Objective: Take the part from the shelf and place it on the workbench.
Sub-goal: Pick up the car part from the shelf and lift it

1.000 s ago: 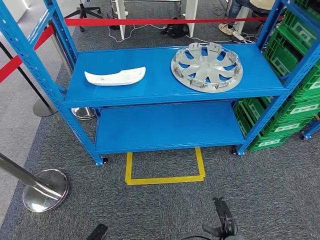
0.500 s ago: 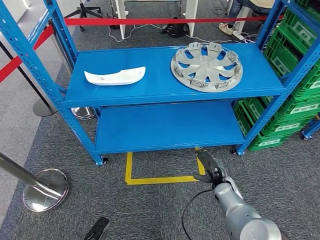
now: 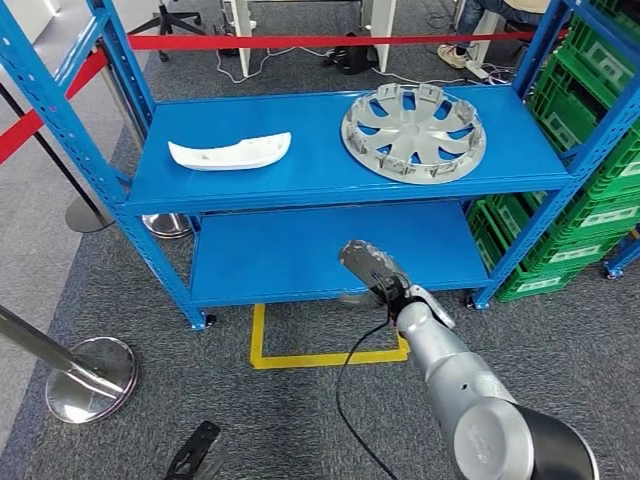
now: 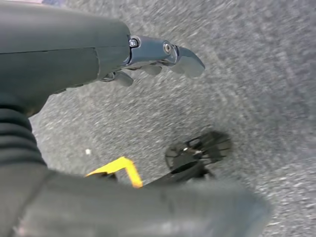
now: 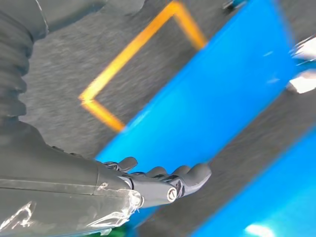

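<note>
A white curved part (image 3: 230, 152) lies on the left of the blue rack's upper shelf (image 3: 317, 170). On the right of that shelf lies a silver wheel cover (image 3: 413, 132). My right hand (image 3: 370, 268) is raised in front of the lower shelf (image 3: 302, 255), well below both parts, with fingers stretched out and nothing in it. In the right wrist view the right hand (image 5: 164, 180) hangs over the blue shelf board and the yellow floor marking (image 5: 111, 84). My left hand (image 3: 195, 452) stays low over the carpet; in the left wrist view the left hand (image 4: 156, 57) has its fingers extended and holds nothing.
Green crates (image 3: 604, 170) are stacked right of the rack. Two chrome stanchion bases (image 3: 90, 380) (image 3: 167, 226) stand at the left, with red barrier tape (image 3: 317, 42) behind the rack. A yellow floor outline (image 3: 329, 355) marks the carpet before the rack. A person's feet (image 3: 462, 55) show at the back right.
My right arm has risen from the bottom edge, up and to the left, and its hand now hangs in front of the lower shelf. The left hand has hardly moved.
</note>
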You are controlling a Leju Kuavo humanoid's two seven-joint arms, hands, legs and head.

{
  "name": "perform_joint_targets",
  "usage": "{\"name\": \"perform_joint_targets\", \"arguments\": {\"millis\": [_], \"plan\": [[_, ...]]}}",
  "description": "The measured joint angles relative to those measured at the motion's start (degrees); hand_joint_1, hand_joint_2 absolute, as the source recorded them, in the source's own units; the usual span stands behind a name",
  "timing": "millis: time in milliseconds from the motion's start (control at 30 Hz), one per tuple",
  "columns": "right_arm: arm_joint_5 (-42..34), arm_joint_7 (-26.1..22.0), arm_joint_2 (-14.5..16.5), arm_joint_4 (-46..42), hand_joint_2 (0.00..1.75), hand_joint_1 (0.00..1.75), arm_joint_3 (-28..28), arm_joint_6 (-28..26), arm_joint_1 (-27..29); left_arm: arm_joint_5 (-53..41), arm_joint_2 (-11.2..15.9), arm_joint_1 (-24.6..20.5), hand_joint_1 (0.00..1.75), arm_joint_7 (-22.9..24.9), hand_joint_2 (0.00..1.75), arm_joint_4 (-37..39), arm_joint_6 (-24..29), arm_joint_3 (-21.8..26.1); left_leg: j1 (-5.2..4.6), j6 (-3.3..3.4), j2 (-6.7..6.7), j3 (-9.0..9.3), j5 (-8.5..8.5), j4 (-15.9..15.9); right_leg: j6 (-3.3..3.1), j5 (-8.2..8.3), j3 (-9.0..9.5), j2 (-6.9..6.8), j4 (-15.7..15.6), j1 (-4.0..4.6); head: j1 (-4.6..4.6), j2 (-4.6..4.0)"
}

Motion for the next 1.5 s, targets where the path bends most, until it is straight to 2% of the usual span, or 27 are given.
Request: {"name": "perform_joint_targets", "arguments": {"millis": [200,467,600,700,833,1000,1233,1500], "plan": [[-7.6,-0.94,1.65,-2.66,1.75,0.0,7.73,4.16,-3.71,-0.18,-0.32,-0.29,0.0,-1.65,1.75,0.0,0.81,-1.25,0.02,-0.02,0.0,0.0,0.02,0.0,-0.01,0.0,-0.01,-0.01,0.01,0.01,0.01,0.0],[-10.56,-0.22,2.59,-7.9,1.75,0.0,24.14,1.48,-7.8,0.67,-0.38,-0.81,0.0,-0.48,1.75,0.0,-2.03,-2.64,0.01,-0.02,0.0,-0.04,0.02,0.0,-0.01,0.0,-0.05,0.0,0.02,0.01,0.0,0.0],[-11.17,0.68,2.75,-10.5,1.75,0.0,32.1,-0.01,-8.89,1.48,-0.36,-0.92,0.0,0.25,0.0,0.0,-3.35,-2.63,0.02,-0.02,0.0,-0.04,0.02,0.0,-0.01,0.0,-0.06,0.0,0.01,0.01,0.01,0.0],[-11.75,1.35,2.75,-11.56,1.75,0.0,35.94,-1.53,-9.42,1.68,-0.34,-0.99,0.0,0.5,0.0,0.0,-4.24,-2.62,0.02,-0.02,0.0,-0.04,0.02,0.0,-0.01,0.0,-0.07,0.0,0.01,0.01,0.01,0.0],[-8.98,5.04,2.18,-12.27,1.75,0.0,40.65,-7.9,-10.97,1.72,-0.32,-1.01,0.0,0.75,0.0,0.0,-5.25,-2.62,0.01,-0.02,0.0,-0.04,0.02,0.0,-0.01,0.0,-0.09,0.0,0.01,0.01,-0.01,0.0],[-3.61,10.61,-1.17,-11.68,1.75,0.0,45.91,-13.51,-13.78,1.72,-0.3,-0.98,0.0,1.3,0.0,0.0,-5.77,-2.62,0.0,-0.02,-0.01,-0.04,0.02,0.01,0.01,0.01,-0.06,-0.03,0.0,0.0,0.01,0.0],[-0.52,14.84,-6.01,-7.6,1.75,0.0,49.53,-15.21,-14.16,1.67,-0.27,-0.95,0.0,1.94,0.0,0.0,-5.59,-2.62,-0.01,-0.01,-0.02,-0.05,0.02,0.03,0.03,0.03,-0.07,-0.02,-0.01,-0.01,0.01,0.0],[-0.55,16.89,-8.47,-4.78,1.75,0.0,50.5,-15.13,-13.42,1.69,-0.28,-0.97,0.0,2.02,0.0,0.0,-5.27,-2.62,0.02,-0.02,-0.01,-0.07,0.02,0.03,0.02,0.03,-0.14,-0.01,0.0,0.0,0.01,0.0]]}}
